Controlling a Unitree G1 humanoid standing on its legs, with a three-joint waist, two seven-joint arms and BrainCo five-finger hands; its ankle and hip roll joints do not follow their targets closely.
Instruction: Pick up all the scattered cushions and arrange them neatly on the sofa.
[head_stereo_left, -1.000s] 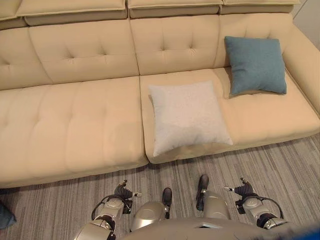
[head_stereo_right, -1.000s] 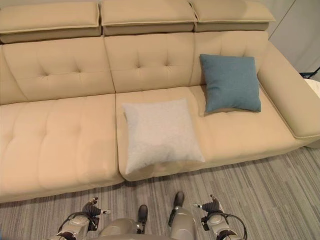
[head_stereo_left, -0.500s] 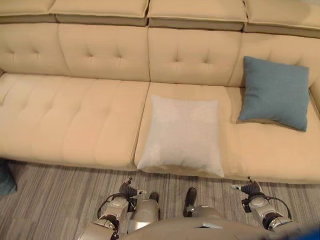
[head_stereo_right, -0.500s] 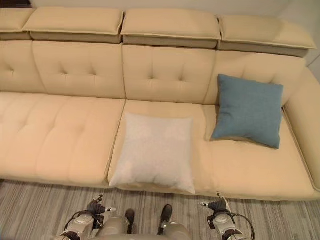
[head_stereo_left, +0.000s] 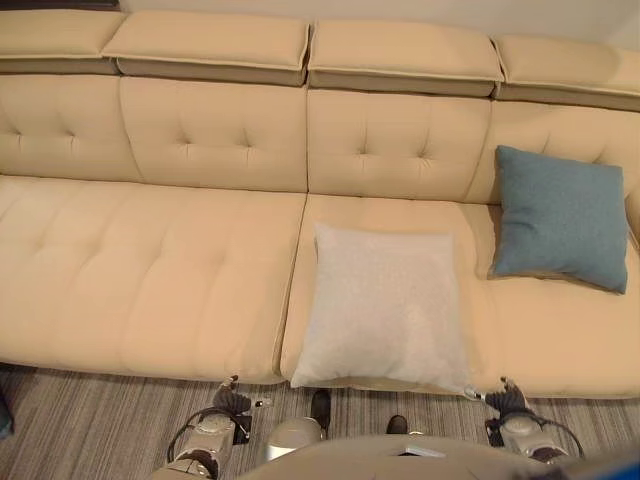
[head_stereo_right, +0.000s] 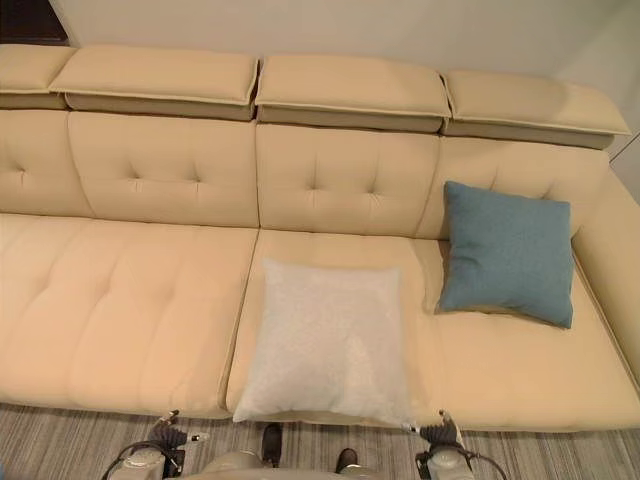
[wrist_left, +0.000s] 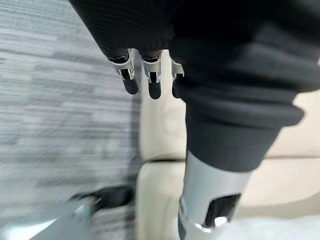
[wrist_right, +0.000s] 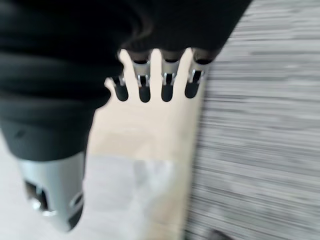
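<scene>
A white cushion (head_stereo_left: 385, 305) lies flat on the seat of the beige sofa (head_stereo_left: 150, 260), right of the middle seam, its front edge at the seat's front. A blue cushion (head_stereo_left: 562, 217) leans against the backrest at the sofa's right end. My left hand (head_stereo_left: 232, 402) hangs low over the carpet in front of the sofa, fingers (wrist_left: 150, 82) straight and holding nothing. My right hand (head_stereo_left: 503, 400) hangs low near the white cushion's front right corner, fingers (wrist_right: 167, 82) straight and empty.
Grey striped carpet (head_stereo_left: 90, 425) runs along the sofa's front. A dark blue object (head_stereo_left: 4, 412) shows at the left edge on the floor. The sofa's left seats are bare.
The camera has shifted: the whole sofa sits lower and more level in view. Both hands now show lower, at the picture's bottom edge. The cushions have not moved on the sofa.
</scene>
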